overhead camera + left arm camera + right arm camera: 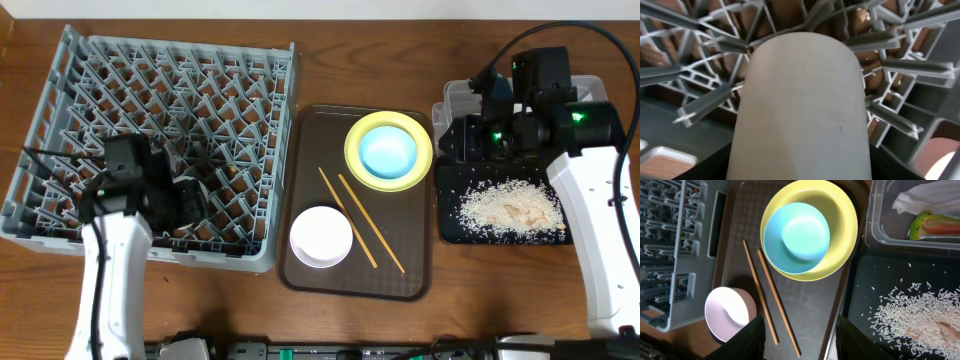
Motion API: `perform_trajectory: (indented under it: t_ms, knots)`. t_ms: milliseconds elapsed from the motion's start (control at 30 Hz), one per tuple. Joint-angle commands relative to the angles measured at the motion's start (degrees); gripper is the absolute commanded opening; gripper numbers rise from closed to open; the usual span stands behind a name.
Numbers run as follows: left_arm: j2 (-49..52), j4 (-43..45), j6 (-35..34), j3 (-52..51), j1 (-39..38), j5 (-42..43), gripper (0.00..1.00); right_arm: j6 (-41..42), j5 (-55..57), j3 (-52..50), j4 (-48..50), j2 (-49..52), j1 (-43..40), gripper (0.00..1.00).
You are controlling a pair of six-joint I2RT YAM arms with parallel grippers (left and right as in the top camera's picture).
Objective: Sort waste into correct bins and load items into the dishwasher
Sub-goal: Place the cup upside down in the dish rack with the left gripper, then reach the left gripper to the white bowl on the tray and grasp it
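Wooden worktop seen from overhead: the left hand sits low over the large grey pegged plastic dish rack, while round yellow plate, light blue bowl, white bowl and two thin wooden chopsticks wait unloaded on the brown serving tray. Left wrist view shows that hand seemingly closed on the small white cup among the pegs. Right wrist view has the right hand part open and empty, crumpled white paper napkin and green-and-yellow wrapper in the clear plastic tub, whitish rice scraps in the shallow black tray, so sorting looks finished.
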Motion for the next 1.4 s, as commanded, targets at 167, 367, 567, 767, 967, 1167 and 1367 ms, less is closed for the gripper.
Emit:
perform_trajectory:
  t_ms: [167,367,567,767,967,1167,1367]
  knots:
    - [5.11,7.54,0.09,1.22,0.24,-1.4,0.92,-0.79,0.42,0.98,-0.92,-0.13,-0.2,0.47]
    - [4.76,8.76,0.07,3.8,0.24,-1.36,0.93,-0.76,0.39,0.98,-1.11,-0.13,-0.2,0.64]
    - [1.49,5.22,-2.84,6.93,-0.92,5.14,0.94,-0.76,0.85,0.98,-1.07,-0.13,-0.31,0.8]
    - [-1.68,3.1,-3.63,6.69,-11.21,8.94,0.94,-0.5,5.53,0.98,-1.29,-0.13,-0.31,0.83]
    - [-0.44,3.26,-3.63,6.01,-26.69,9.9,0.95,-0.52,5.53,0.98,-1.31,-0.13,-0.31,0.99]
    - [3.1,6.4,-3.63,6.01,-38.84,10.67,0.95,-0.52,5.51,0.98,-1.31,-0.13,-0.26,0.99]
    - [10.16,10.71,-3.63,6.01,-48.13,9.75,0.92,-0.55,5.53,0.98,-1.53,-0.13,-0.2,0.99]
